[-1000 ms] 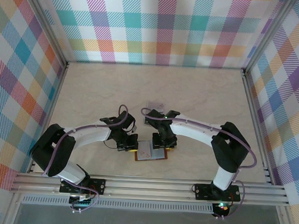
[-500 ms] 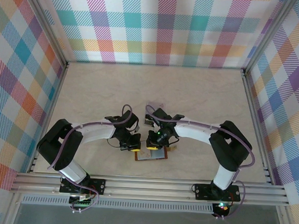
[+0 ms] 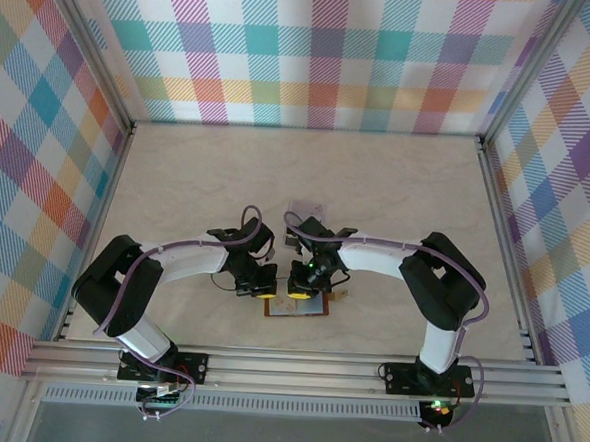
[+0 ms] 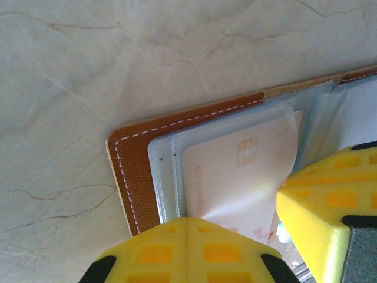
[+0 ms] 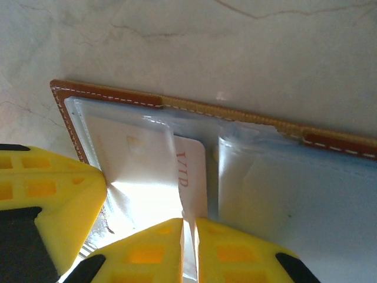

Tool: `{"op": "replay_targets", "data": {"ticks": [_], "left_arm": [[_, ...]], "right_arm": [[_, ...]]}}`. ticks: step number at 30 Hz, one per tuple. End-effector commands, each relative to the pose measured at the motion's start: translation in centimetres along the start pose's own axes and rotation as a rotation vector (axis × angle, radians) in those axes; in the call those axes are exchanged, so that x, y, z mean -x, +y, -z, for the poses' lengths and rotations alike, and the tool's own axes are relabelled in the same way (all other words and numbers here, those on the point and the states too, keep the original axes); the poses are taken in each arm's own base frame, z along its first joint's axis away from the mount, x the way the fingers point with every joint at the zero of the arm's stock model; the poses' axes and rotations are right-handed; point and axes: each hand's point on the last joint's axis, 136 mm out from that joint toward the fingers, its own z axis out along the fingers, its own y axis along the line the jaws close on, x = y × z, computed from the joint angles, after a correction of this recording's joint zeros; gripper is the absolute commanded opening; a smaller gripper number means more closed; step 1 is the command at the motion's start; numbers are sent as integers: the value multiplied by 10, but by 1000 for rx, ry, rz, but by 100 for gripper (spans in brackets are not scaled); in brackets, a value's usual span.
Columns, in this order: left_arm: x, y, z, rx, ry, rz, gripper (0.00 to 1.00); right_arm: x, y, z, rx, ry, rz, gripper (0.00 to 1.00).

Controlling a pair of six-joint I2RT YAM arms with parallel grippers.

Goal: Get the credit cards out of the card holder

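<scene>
The brown card holder (image 3: 313,308) lies open on the table near the front edge, its clear pockets facing up. In the left wrist view its stitched brown corner (image 4: 132,159) frames a pale credit card (image 4: 235,171) tucked in a pocket. My left gripper (image 4: 187,223) is shut, tips resting on that pocket's edge with nothing between them. My right gripper (image 5: 189,224) is shut on the edge of a white credit card (image 5: 193,171) with red lettering, which sticks partly out of a pocket. Both grippers (image 3: 266,293) (image 3: 299,292) meet over the holder's left half.
A small grey card (image 3: 304,210) lies on the table behind the arms. The other gripper's yellow finger (image 4: 330,200) (image 5: 47,194) stands close in each wrist view. Checked walls enclose the table on three sides, and a metal rail (image 3: 296,366) runs along the front.
My right gripper has moved left and down onto the card holder and shut on a card. The left gripper shifted slightly right and stays shut.
</scene>
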Motion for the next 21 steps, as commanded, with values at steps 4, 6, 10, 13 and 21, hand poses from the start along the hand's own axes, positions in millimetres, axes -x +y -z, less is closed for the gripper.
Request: {"op": "replay_targets", "data": {"ticks": [4, 6, 10, 13, 21], "left_arm": [[-14, 20, 3, 87, 18, 2, 1], [-15, 21, 4, 89, 13, 2, 1], [-15, 20, 7, 82, 6, 0, 1], [-15, 18, 8, 78, 4, -5, 1], [-10, -7, 26, -5, -39, -14, 1]], "right_arm": [[0, -27, 1, -131, -5, -21, 21], [-1, -27, 2, -133, -7, -18, 23], [-2, -24, 4, -122, -3, -17, 27], [-2, -18, 9, -101, -12, -9, 30], [-6, -3, 20, -22, -33, -18, 35]]}}
